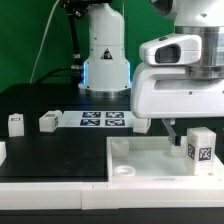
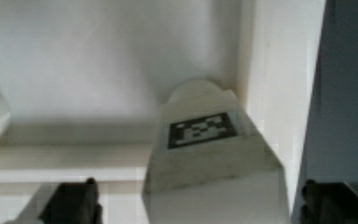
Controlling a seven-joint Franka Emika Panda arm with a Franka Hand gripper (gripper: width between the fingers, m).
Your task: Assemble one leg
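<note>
The leg (image 2: 202, 140) is being straddled upright by the gripper (image 2: 197, 203), jaws parted, apparently for grasping.

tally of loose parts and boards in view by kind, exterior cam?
Legs: 4, namely one under the tool, three on the black table
Large white panel: 1
Marker board: 1
Total: 6
A white piece at the exterior view's left edge is cut off, uncounted.
</note>
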